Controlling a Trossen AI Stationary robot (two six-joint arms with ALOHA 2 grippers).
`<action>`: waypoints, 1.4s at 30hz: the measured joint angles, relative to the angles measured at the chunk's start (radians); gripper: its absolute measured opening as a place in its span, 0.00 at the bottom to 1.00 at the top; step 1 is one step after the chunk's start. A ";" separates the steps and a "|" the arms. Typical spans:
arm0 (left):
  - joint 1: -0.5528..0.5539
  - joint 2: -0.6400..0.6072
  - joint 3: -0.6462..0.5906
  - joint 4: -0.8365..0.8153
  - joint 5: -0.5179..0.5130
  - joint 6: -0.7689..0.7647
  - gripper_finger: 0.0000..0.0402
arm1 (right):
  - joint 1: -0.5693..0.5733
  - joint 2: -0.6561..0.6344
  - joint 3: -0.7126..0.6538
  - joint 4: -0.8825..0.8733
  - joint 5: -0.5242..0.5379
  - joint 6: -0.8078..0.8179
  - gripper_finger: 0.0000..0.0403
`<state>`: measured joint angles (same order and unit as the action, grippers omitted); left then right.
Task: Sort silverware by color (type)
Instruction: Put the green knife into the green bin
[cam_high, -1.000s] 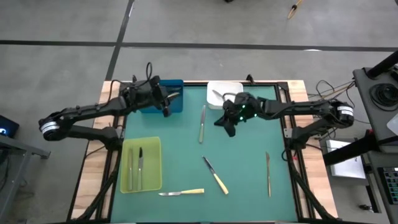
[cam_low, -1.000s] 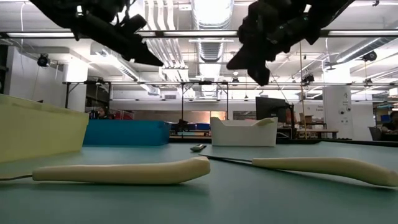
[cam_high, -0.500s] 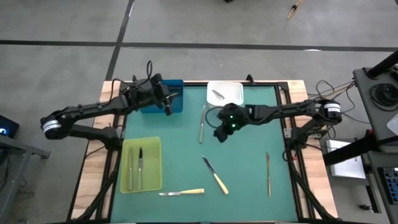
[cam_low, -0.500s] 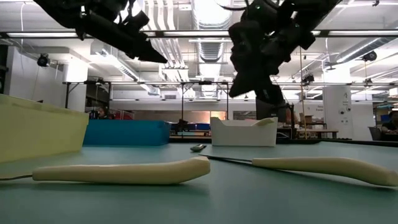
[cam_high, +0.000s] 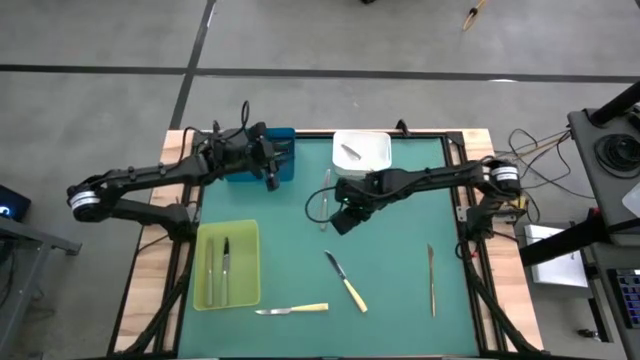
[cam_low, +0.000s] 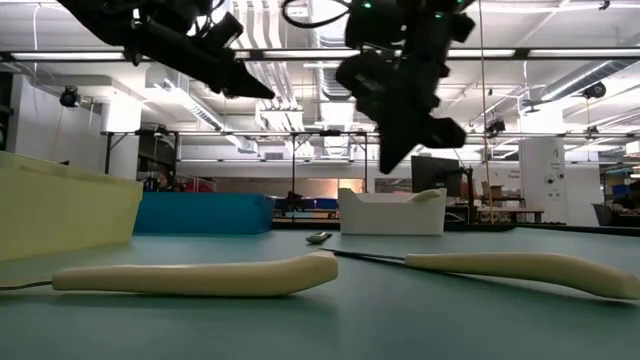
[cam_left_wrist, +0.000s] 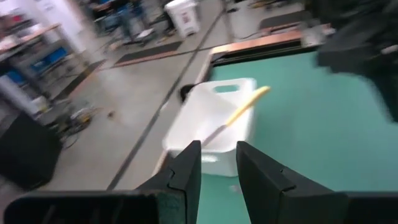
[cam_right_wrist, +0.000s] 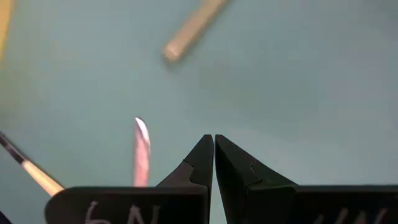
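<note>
From above, my right tool (cam_high: 342, 221) hangs over the middle of the green worktop (cam_high: 400, 250), its fingers pressed together and holding nothing; just beside it, toward my left arm, lies a grey utensil (cam_high: 325, 199) whose long axis runs from the far edge toward the near one. My right arm is plainly the nearer one to it. A yellow-handled knife (cam_high: 346, 280) lies a little nearer the front edge, set diagonally, another yellow-handled one (cam_high: 291, 310) lies crosswise at the front, and a copper-coloured knife (cam_high: 431, 279) rests well off toward my right side. My left tool (cam_high: 271, 172) sits over the blue tray (cam_high: 284, 165). Two pieces already lie in the yellow-green tray (cam_high: 205, 272) and one in the white tray (cam_high: 370, 148). From worktop height, my right tool (cam_low: 412, 140) hangs well above the surface, so the reach is downward and sideways. Through my left wrist, my left tool (cam_left_wrist: 217, 163) stands partly apart and empty. Through my right wrist, my right tool (cam_right_wrist: 213, 146) is shut over bare worktop, a grey tip (cam_right_wrist: 142, 149) close beside it.
</note>
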<state>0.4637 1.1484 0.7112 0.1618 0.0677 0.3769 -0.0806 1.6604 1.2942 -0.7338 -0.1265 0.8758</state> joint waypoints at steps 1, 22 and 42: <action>-0.010 -0.005 -0.004 0.000 0.018 0.004 0.21 | 0.000 0.018 0.024 0.002 0.000 0.001 0.02; -0.414 -0.169 -0.027 -0.117 -0.067 -0.083 0.21 | -0.042 0.304 0.249 0.006 0.070 -0.050 0.29; -0.570 -0.248 -0.027 -0.126 -0.184 -0.219 0.21 | -0.074 0.390 0.277 0.105 0.328 0.080 0.51</action>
<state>-0.1063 0.9009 0.6838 0.0358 -0.1162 0.1575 -0.1551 2.0503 1.5711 -0.6291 0.2014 0.9560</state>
